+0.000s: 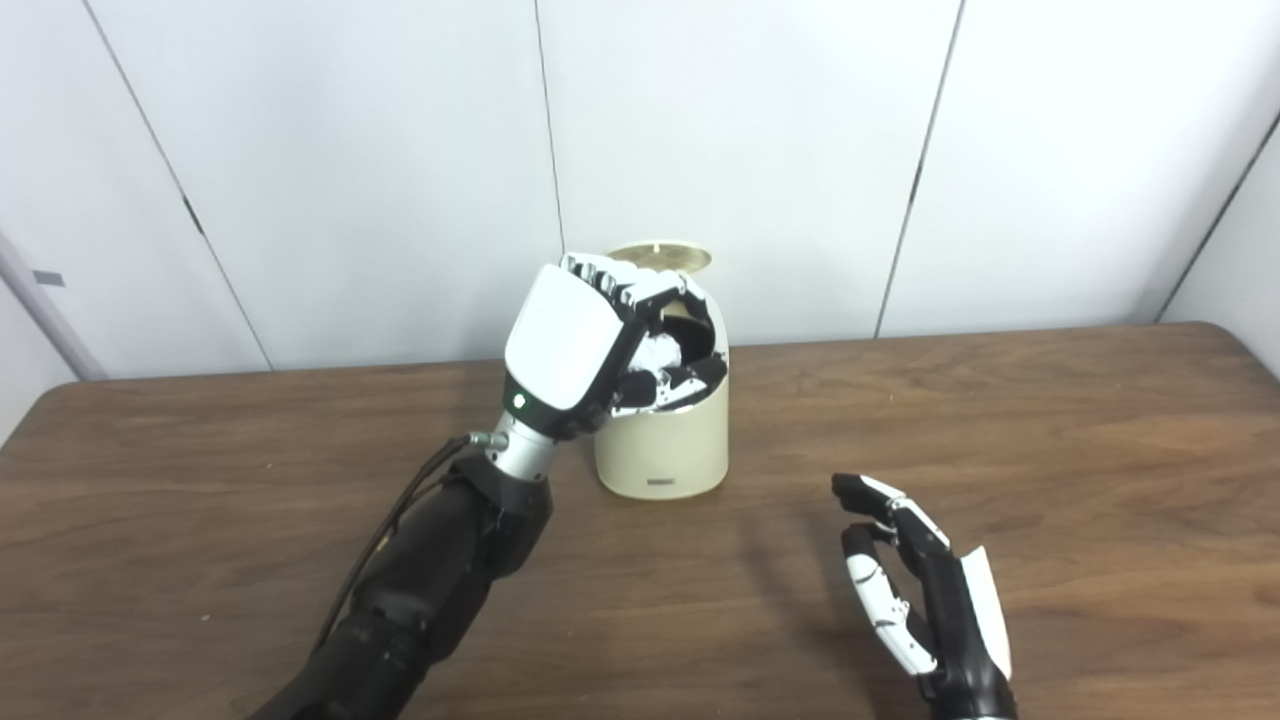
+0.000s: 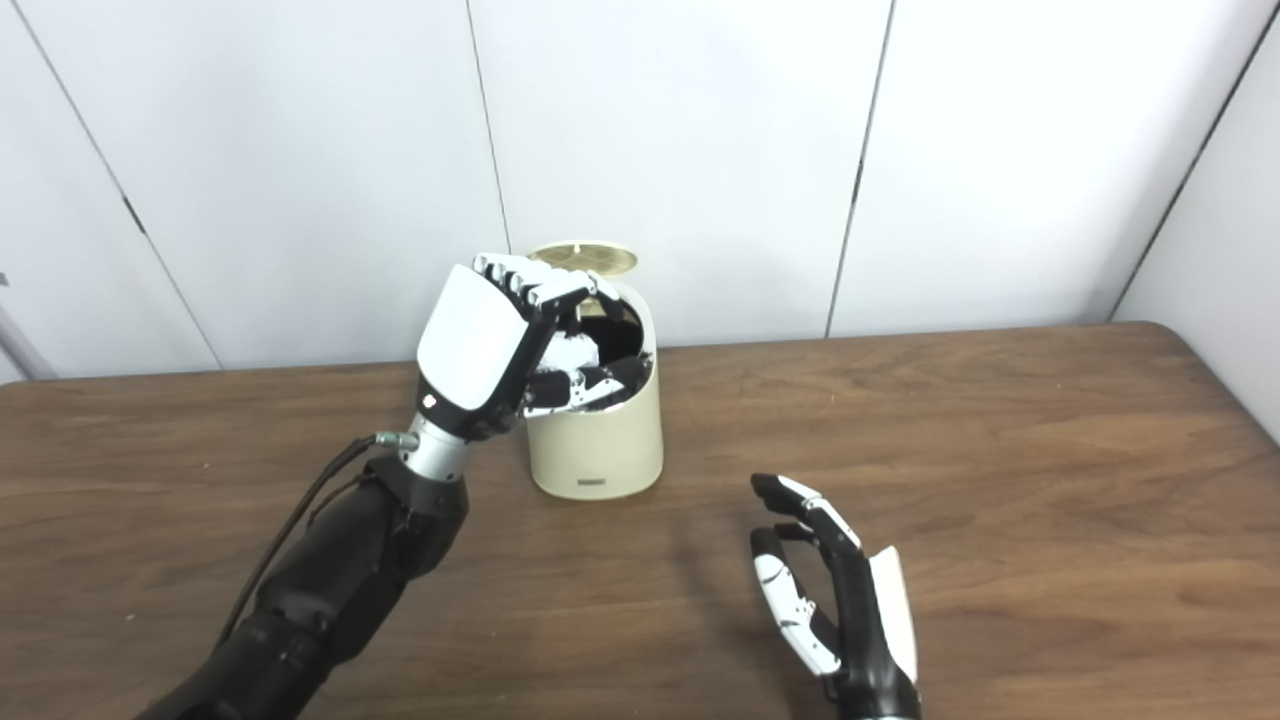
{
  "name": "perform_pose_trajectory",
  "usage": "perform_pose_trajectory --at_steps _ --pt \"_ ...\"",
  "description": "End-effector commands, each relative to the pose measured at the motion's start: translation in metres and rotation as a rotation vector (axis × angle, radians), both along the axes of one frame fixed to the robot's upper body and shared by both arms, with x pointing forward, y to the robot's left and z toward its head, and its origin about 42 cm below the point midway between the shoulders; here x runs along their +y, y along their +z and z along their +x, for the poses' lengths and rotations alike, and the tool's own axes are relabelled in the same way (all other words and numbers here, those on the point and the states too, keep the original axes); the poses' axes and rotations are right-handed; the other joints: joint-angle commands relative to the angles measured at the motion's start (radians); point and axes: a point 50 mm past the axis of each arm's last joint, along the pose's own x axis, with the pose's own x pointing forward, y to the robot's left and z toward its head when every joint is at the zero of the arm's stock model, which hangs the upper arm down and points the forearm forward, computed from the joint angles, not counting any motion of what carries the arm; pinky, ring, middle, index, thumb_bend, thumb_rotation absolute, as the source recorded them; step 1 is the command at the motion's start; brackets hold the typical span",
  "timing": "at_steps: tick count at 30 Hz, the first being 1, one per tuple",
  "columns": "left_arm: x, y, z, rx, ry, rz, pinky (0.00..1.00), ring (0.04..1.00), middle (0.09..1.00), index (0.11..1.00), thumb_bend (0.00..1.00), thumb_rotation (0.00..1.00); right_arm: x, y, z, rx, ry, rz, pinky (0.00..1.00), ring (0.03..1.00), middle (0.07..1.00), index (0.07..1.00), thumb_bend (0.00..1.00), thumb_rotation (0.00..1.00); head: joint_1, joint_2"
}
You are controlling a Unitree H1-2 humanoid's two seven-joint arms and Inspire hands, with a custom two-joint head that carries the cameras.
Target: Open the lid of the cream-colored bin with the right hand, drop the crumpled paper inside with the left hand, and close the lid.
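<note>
Raised over the bin's mouth, the left robot hand (image 1: 590, 345) has its fingers curled in around something white, most likely the crumpled paper (image 2: 572, 352), which sits just at the dark opening and is mostly hidden by the fingers. Its white back faces left, and its dark forearm climbs from the lower left corner. That cream-colored bin (image 1: 662, 440) stands on the brown wooden bench (image 1: 1050, 450) near the back edge, close to the white panelled wall (image 1: 750, 130). Its round lid (image 1: 662, 257) is tipped up behind the opening. Nearer and off to the right, the right robot hand (image 1: 925, 590) hovers low over the bench with fingers loosely curled and empty, well apart from the bin.
</note>
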Motion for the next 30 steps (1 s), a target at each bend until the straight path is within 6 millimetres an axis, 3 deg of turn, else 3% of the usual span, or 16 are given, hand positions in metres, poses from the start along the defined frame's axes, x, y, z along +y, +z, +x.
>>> perform_pose_trajectory --at_steps 1,30 --pt "-0.005 0.032 0.011 -0.082 -0.014 -0.049 0.08 0.113 0.182 0.470 0.51 0.03 0.004 0.007 -0.001 -0.050 0.004 0.004 0.67 0.759 0.757 0.747 0.13 0.73 -0.002 0.000" --pt "-0.022 0.022 0.028 0.030 -0.016 -0.068 0.09 0.117 0.168 0.470 0.51 0.03 0.014 0.009 0.001 -0.061 0.012 0.013 0.67 0.756 0.753 0.744 0.11 0.71 -0.022 -0.001"
